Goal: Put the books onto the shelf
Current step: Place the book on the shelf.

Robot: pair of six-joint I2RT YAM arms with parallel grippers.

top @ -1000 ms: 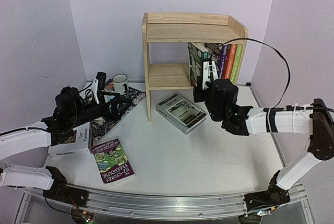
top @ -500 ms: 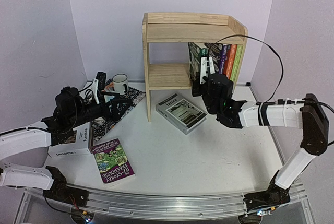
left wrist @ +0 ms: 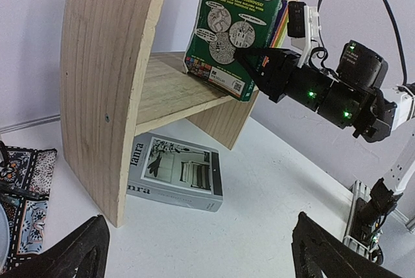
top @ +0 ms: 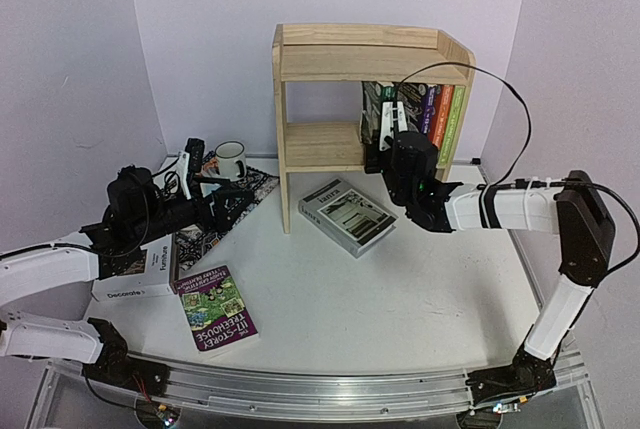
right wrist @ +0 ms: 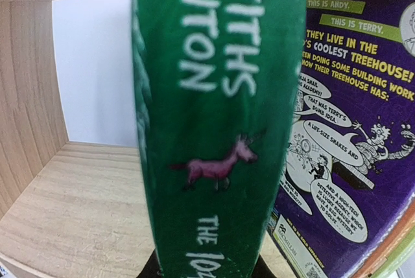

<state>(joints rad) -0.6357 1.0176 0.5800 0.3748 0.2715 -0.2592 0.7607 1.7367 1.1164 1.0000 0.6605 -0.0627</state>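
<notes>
My right claw (left wrist: 245, 56) is clamped on the spine of the green book (left wrist: 233, 25), and over the last second I have watched it push that book slightly further into the lower tier. The right arm is stretched further out than a second ago, with its elbow lifted high by the right wall. From the left wrist view the green book sits tilted, its bottom edge at the front lip of the lower board. I cannot tell whether it rests its weight there. From the right wrist view its spine fills the middle, with a purple book (right wrist: 350, 129) just beside it on the right, part of the row of books (top: 437, 114) standing at the right end of that tier.

My left claw (top: 232, 201) hangs with its jaws wide apart and nothing between them, above the placemat (top: 258, 186) near the mug (top: 230, 159). It has not moved.

Nothing lying flat has shifted either. The ianra book (top: 347, 215) lies on the surface (top: 400, 299) in front of the shelf, the purple Treehouse book (top: 216, 308) lies near the front left, and the Decorate book (top: 135, 284) lies under the left arm.
</notes>
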